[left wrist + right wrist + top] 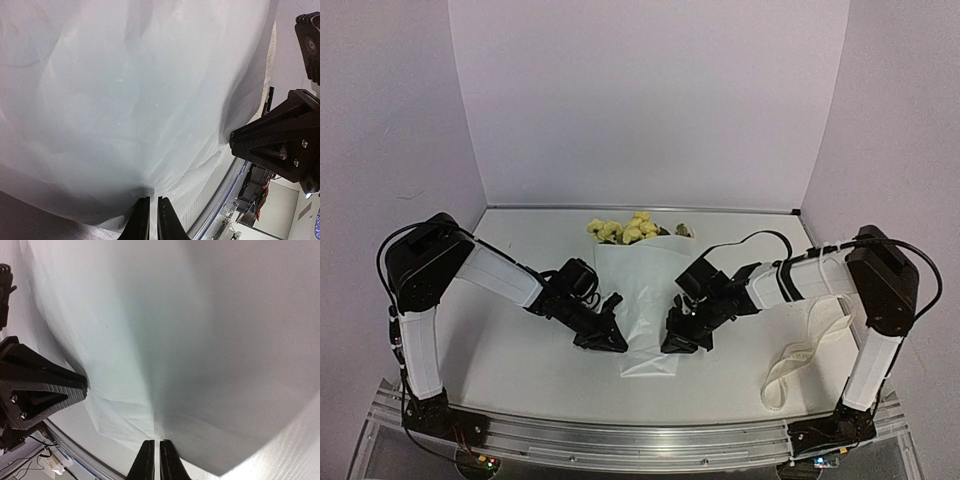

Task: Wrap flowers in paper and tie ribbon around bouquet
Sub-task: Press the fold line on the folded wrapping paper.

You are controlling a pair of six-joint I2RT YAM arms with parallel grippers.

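Table (510, 350), centre: the paper (642, 290) lies folded lengthwise over the flowers (623, 229), whose yellow blooms project from its far end near the far edge. The left gripper (613, 338) sits at the paper's near left side, fingers drawn together on a crease of the sheet. The right gripper (674, 340) is opposite at the near right side, likewise closed on the paper. The ribbon (810, 345) lies loose by the near right corner, apart from the paper.

No legible text, label, brand, number or sign on anything in any view.
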